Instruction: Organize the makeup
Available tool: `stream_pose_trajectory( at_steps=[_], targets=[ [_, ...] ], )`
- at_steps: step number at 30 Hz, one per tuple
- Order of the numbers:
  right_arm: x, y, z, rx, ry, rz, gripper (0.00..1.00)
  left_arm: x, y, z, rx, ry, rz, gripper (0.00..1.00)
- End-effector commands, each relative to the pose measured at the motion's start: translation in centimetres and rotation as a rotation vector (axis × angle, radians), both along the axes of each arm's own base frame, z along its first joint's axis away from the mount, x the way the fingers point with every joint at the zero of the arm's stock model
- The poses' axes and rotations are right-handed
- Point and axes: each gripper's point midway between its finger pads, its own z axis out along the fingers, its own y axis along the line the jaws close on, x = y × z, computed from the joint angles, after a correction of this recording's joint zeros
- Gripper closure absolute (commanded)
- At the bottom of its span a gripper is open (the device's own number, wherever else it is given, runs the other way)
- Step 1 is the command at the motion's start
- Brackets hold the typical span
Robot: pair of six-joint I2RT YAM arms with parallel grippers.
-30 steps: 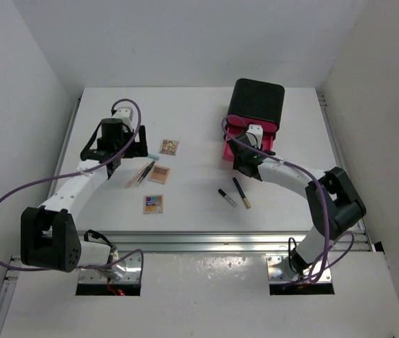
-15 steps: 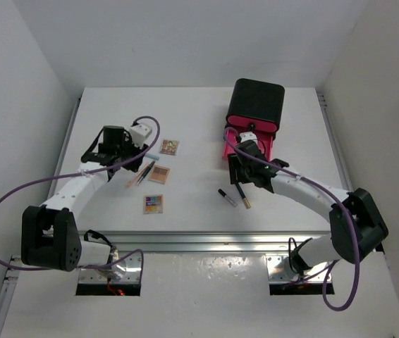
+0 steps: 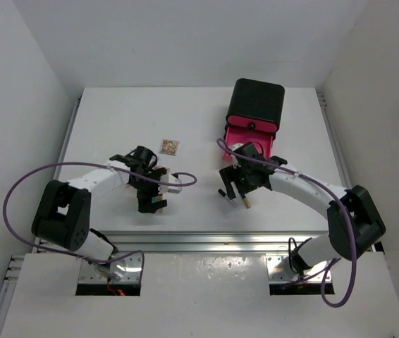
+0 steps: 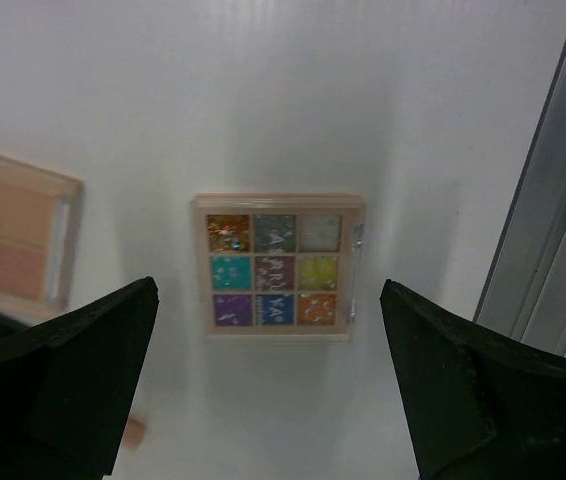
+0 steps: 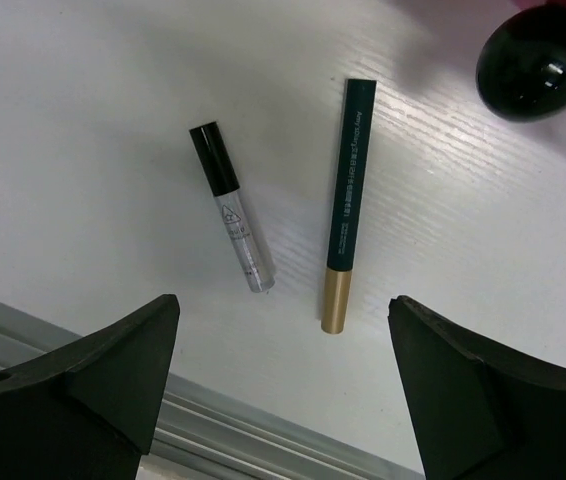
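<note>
Left pincer (image 4: 268, 290) was spread wide and empty, hanging over the square nine-pan multicoloured palette (image 4: 278, 267). That lay flat, pans up, on the white worktop (image 3: 115, 120), between the fingers (image 4: 73, 370) but untouched. Palette edges ran square to the aluminium rail (image 4: 553, 200) at the near edge, clasp side facing the rail, with a bare strip of worktop between. In the way on the far side: tan eyeshadow palette (image 4: 13, 240), near but apart, cut off by the frame. A small tan tip (image 4: 133, 432) sat by one finger; couldn't tell what it belonged to. Small square palette (image 3: 169, 146) sat farther back, well apart, open worktop all round. Right pincer (image 5: 283, 300) was also wide open and empty, above two sticks lying side by side, not touching: clear tube with black cap (image 5: 231, 222) and dark stick with gold tip (image 5: 343, 205). Both long axes ran roughly far-to-near, with the gold tip toward the rail and the black cap away from it. Black round knob (image 5: 538, 45) was near the dark stick's far end, apart from it. Black box with pink drawers (image 3: 256, 105) stood behind, one pink drawer (image 3: 266, 137) sticking out toward the sticks. Little room was left between the sticks and the rail.
</note>
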Motion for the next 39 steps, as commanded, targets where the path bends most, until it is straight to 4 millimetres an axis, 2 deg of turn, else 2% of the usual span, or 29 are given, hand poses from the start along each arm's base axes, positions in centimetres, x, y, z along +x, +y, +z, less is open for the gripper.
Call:
stream_pose_trajectory(
  at_steps=[1, 3, 8, 15, 19, 21, 22, 25, 28, 32, 33, 34, 36, 39],
  targets=[
    [-1.0, 0.2, 0.8, 0.017, -0.001, 0.039, 0.14, -1.3, 0.3, -1.6, 0.036, 0.012, -0.074, 0.00],
    [-1.1, -0.2, 0.9, 0.018, -0.010, 0.024, 0.14, -1.8, 0.6, -2.7, 0.055, 0.009, -0.079, 0.00],
    [-2.1, -1.0, 0.4, -0.002, 0.019, 0.010, 0.13, -1.5, 0.6, -4.4, 0.078, 0.009, -0.093, 0.00],
    [-2.7, -1.8, 0.4, -0.016, 0.012, -0.009, 0.13, 0.5, 0.4, -5.1, 0.091, -0.037, -0.066, 0.00],
    [-2.6, -2.1, 0.4, -0.022, 0.004, -0.024, 0.14, 0.4, 0.9, -5.8, 0.120, -0.025, -0.072, 0.02],
    [-2.5, -2.1, 0.6, -0.025, -0.002, -0.028, 0.14, -0.4, 1.2, -6.3, 0.132, 0.000, -0.091, 0.09],
    [-2.3, -2.2, 0.7, -0.027, -0.005, -0.032, 0.14, -0.7, 1.2, -6.4, 0.127, 0.009, -0.115, 0.20],
    [-1.9, -2.3, 1.1, -0.041, -0.025, -0.041, 0.14, -2.2, 1.1, -6.6, 0.113, 0.061, -0.132, 0.40],
    [-1.5, -2.7, 1.5, -0.056, -0.048, -0.055, 0.14, -2.3, 0.9, -6.1, 0.099, 0.057, -0.123, 0.45],
    [-0.9, -3.3, 2.4, -0.052, -0.079, -0.109, 0.14, -0.9, -0.7, -3.5, 0.021, 0.045, -0.046, 0.49],
    [-0.6, -3.6, 2.8, -0.048, -0.090, -0.147, 0.14, 0.4, -1.5, -2.3, -0.006, 0.019, -0.022, 0.49],
    [-0.5, -3.7, 3.2, -0.046, -0.098, -0.165, 0.14, 0.9, -2.0, -1.3, -0.029, 0.015, 0.005, 0.49],
    [-0.3, -4.7, 4.1, -0.027, -0.110, -0.251, 0.14, 3.1, -3.7, 1.9, -0.112, -0.003, 0.101, 0.51],
    [0.1, -6.4, 5.3, 0.004, -0.134, -0.373, 0.14, 5.1, -6.6, 6.0, -0.234, 0.038, 0.258, 0.52]
  ],
)
